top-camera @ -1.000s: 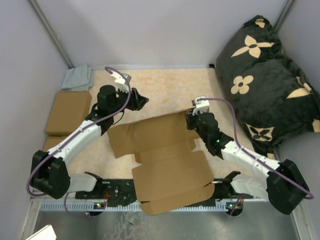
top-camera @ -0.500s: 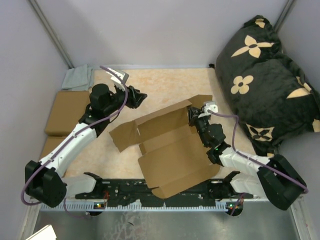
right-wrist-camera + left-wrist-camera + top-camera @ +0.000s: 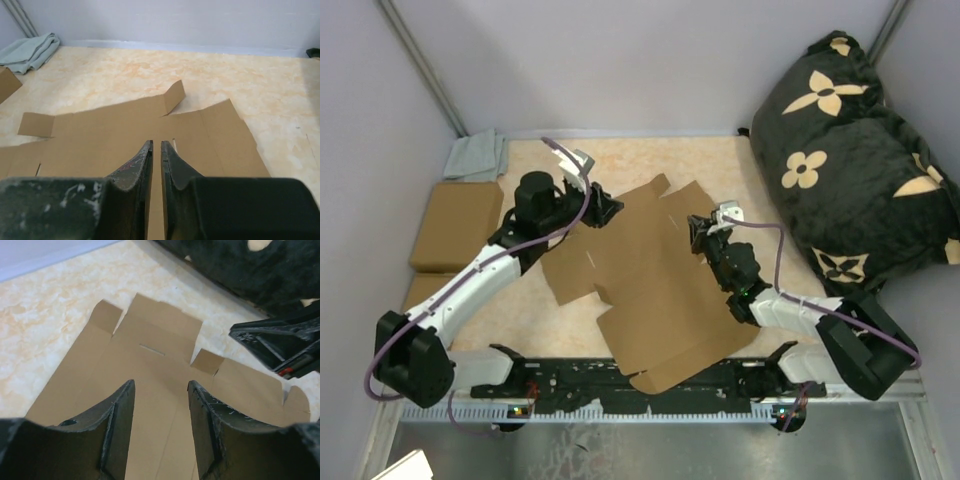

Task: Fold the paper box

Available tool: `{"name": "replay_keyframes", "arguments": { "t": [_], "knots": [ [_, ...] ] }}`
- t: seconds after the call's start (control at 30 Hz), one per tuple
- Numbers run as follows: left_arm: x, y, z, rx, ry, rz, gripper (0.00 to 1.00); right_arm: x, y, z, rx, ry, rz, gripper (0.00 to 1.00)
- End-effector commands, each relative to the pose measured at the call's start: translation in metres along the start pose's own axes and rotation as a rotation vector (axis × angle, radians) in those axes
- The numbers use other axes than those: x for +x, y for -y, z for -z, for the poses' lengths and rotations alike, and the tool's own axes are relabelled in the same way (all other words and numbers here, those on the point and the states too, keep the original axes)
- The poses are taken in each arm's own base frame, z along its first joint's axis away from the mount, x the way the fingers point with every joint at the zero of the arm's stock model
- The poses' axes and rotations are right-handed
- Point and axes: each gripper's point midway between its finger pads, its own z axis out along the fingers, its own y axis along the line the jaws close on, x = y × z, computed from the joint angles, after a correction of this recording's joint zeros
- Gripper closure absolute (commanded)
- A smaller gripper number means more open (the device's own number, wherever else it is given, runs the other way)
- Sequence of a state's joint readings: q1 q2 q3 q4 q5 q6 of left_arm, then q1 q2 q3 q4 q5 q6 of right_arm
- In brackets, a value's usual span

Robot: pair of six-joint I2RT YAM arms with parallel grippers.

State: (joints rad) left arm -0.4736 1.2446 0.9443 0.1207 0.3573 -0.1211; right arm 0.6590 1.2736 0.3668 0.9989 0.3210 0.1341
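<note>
The paper box (image 3: 640,285) lies opened out, almost flat, in the middle of the table (image 3: 650,160), turned a little askew, and its corner at 6 o'clock hangs over the rail where the arms are bolted. I judge it light and thin. It looks stiff across each panel and ready to bend along the scored lines, and it is smooth enough to slide on the table when pushed. A hard pinch could leave a crease in a wrong place. A flat panel offers nothing to grasp, so the best hold is at an edge: the small flap (image 3: 175,96) at 12 o'clock stands up slightly (the easiest place, I think), or the long side at 3 o'clock. The left gripper (image 3: 160,385) hangs over the blank at 10 o'clock with its jaws well apart and nothing between them. The right gripper (image 3: 155,144) is at the 3 o'clock edge. Only a thin slit parts its fingers and no cardboard is inside it, so it is released too. Around the sheet I see a black cushion (image 3: 860,150) with pale flowers at 2 o'clock, just beside the right arm, which may limit its swing. A folded grey cloth (image 3: 475,155) lies at 10 o'clock, and two ready-made boxes (image 3: 455,225) stand at 9 o'clock, near the left arm's elbow.
</note>
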Motion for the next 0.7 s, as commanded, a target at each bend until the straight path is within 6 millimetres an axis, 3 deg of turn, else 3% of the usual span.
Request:
{"name": "replay_keyframes", "arguments": {
  "t": [0.0, 0.2, 0.3, 0.4, 0.5, 0.67],
  "knots": [
    [0.009, -0.022, -0.001, -0.135, -0.047, -0.056, 0.46, -0.034, -0.012, -0.001, -0.029, 0.06, -0.039, 0.87],
    [0.019, -0.098, 0.003, -0.546, -0.09, 0.041, 0.34, -0.024, -0.019, -0.003, -0.029, -0.131, -0.039, 0.8],
    [0.049, -0.149, 0.003, -0.752, -0.235, 0.212, 0.32, -0.02, -0.018, -0.002, -0.005, -0.226, -0.033, 0.73],
    [0.081, -0.192, 0.006, -0.814, -0.377, 0.399, 0.32, -0.022, -0.013, 0.001, 0.037, -0.298, -0.01, 0.66],
    [0.119, -0.213, 0.018, -0.863, -0.558, 0.509, 0.33, -0.029, -0.004, 0.005, 0.087, -0.326, 0.008, 0.57],
    [0.151, -0.225, 0.032, -0.915, -0.632, 0.589, 0.33, -0.034, 0.005, 0.015, 0.126, -0.333, 0.008, 0.5]
  ]
}}
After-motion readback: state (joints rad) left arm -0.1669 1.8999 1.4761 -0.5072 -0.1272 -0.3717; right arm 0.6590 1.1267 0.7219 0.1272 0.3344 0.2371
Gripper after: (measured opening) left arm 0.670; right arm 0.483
